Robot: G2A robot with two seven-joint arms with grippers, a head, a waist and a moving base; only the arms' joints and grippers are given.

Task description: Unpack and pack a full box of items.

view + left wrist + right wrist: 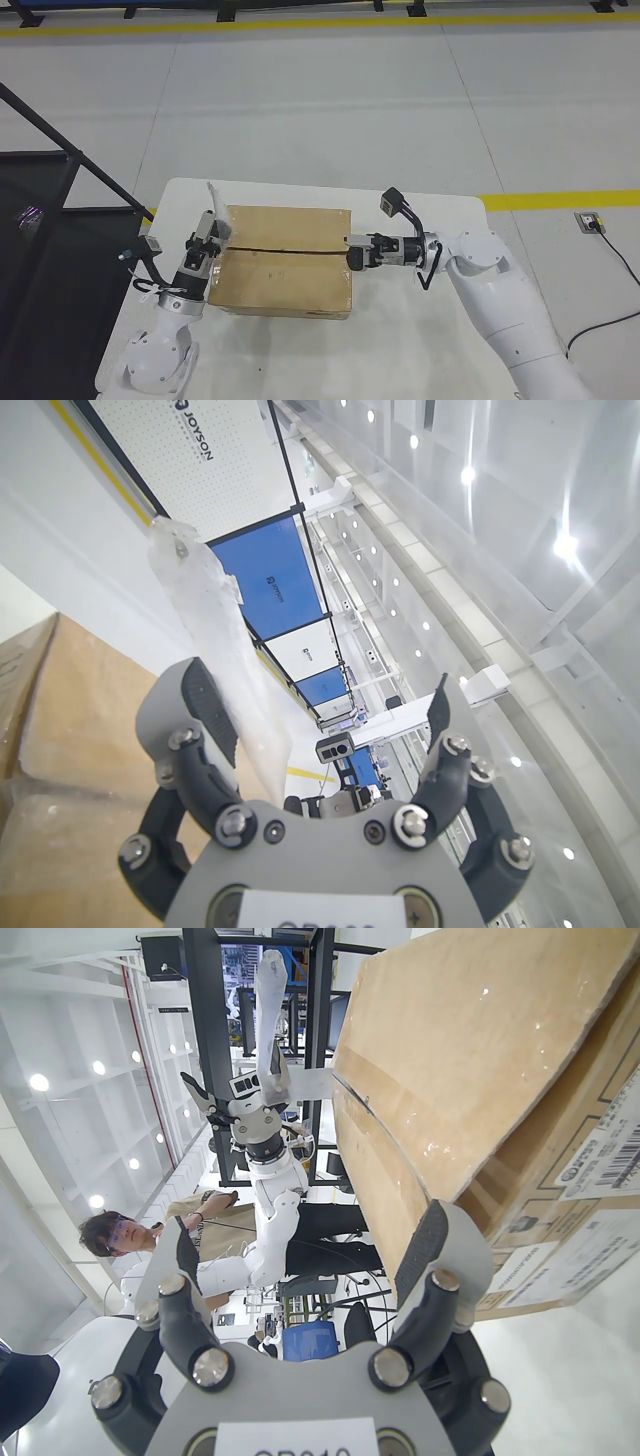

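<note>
Working at a white worktop [400,330], with a closed cardboard box [285,262] lying at its middle, flaps meeting in a seam running left to right. Holding the left hand [320,677] wide open just beside the box's left end, gripping nothing, though with a crumpled strip of clear tape [215,610] clinging to one finger pad [210,705] and sticking up past the fingertips. Holding the right hand [305,1218] wide open too, at the box's right end and level with the seam, closing on nothing, one finger just beside the flap edge, contact unclear. Looking out on a pale grey floor [300,100] crossed by yellow lines [560,200], one along the far side and one to the right. Taking in a black frame [40,130] left of the worktop, a socket [588,222] with a cable [610,250] on the floor at the right, and blue and white panels [280,585] under rows of ceiling lights [467,475] farther off.
</note>
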